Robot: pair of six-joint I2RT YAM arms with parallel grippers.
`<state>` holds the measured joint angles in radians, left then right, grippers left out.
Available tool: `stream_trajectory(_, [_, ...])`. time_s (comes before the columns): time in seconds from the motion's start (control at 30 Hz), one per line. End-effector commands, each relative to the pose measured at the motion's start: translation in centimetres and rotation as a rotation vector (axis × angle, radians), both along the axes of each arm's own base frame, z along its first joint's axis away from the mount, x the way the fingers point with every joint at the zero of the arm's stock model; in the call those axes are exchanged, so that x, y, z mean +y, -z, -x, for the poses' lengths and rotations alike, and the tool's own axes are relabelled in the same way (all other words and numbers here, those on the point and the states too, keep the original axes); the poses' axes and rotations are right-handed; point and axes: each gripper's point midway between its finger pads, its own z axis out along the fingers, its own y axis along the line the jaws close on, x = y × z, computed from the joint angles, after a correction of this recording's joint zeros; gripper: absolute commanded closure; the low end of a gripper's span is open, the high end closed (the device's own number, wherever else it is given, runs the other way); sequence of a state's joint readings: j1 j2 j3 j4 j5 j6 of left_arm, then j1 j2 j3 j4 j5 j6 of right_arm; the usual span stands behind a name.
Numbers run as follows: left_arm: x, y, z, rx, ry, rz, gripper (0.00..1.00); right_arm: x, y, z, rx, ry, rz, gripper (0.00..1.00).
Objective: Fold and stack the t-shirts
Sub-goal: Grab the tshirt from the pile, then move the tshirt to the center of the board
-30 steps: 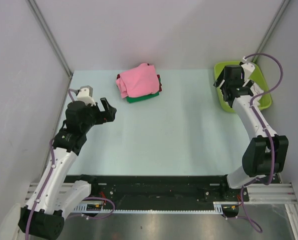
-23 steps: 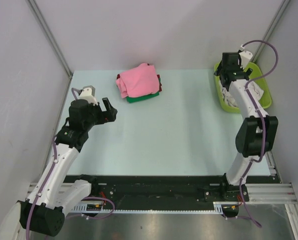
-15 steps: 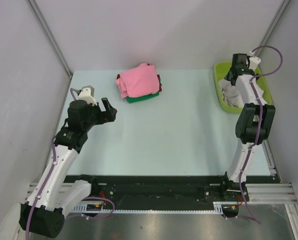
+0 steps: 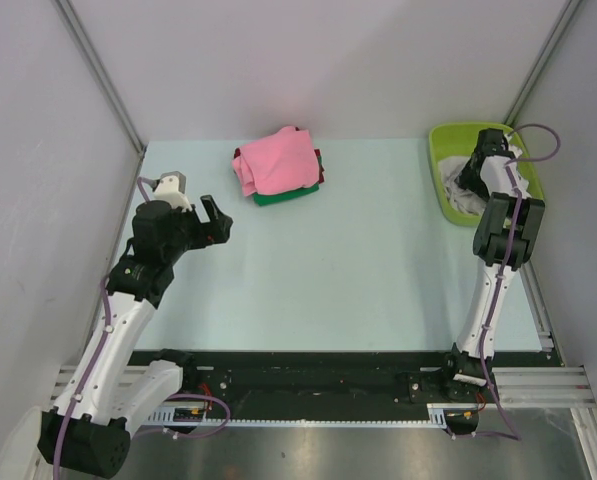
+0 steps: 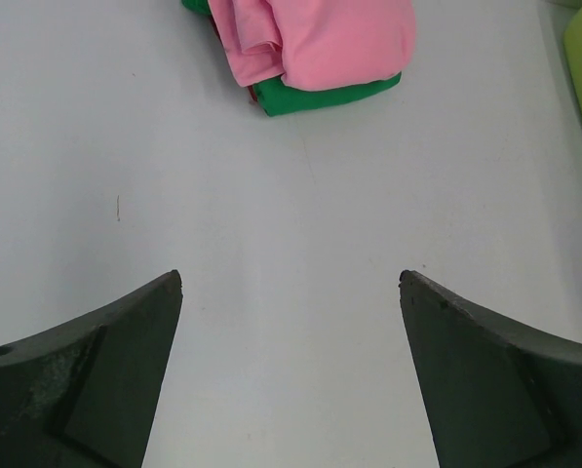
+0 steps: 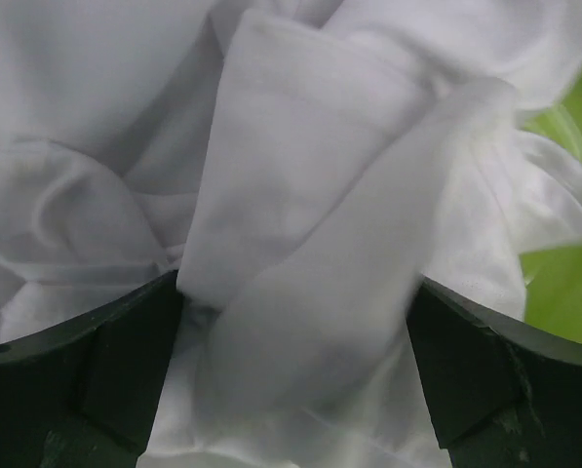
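A folded stack sits at the back of the table: a pink t-shirt (image 4: 276, 160) on top, a dark red one (image 4: 319, 160) and a green one (image 4: 286, 196) under it. The stack also shows in the left wrist view, pink t-shirt (image 5: 320, 39) over green (image 5: 320, 96). A crumpled white t-shirt (image 6: 300, 175) lies in the lime-green tub (image 4: 443, 175). My right gripper (image 6: 295, 297) is open, pushed down into the white cloth, fingers on either side of a fold. My left gripper (image 5: 291, 278) is open and empty above bare table, near the left.
The lime-green tub's wall (image 6: 573, 283) shows at the right of the right wrist view. Grey walls enclose the table on three sides. The pale table (image 4: 328, 270) stretches between the stack and the arm bases.
My right arm has lowered the gripper from above the tub into the white cloth. The left arm has barely moved.
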<state>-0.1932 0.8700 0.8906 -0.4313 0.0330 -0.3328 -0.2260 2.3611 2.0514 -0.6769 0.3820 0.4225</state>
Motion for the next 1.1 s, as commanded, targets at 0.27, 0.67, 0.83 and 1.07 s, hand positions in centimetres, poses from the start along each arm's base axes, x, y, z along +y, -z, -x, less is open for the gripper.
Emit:
stream_trajectory(0.27, [0.0, -0.9, -0.2, -0.027, 0.007, 0.005, 0.03, 1.8, -3.8, -2.3, -0.079, -0.037, 0.015, 1.00])
stream_trajectory(0.67, [1.5, 0.0, -0.4, -0.010, -0.074, -0.023, 0.04, 14.5, -32.2, -0.6, -0.718, -0.275, -0.090, 1.00])
stream_trajectory(0.83, [2.2, -1.1, -0.1, -0.065, -0.106, -0.025, 0.04, 23.9, -39.7, 6.9, -0.811, -0.519, -0.164, 1.00])
stream_trajectory(1.07, [1.9, -2.8, 0.4, -0.083, -0.108, 0.015, 0.04, 31.5, -39.5, 18.4, -0.827, -0.779, -0.261, 1.00])
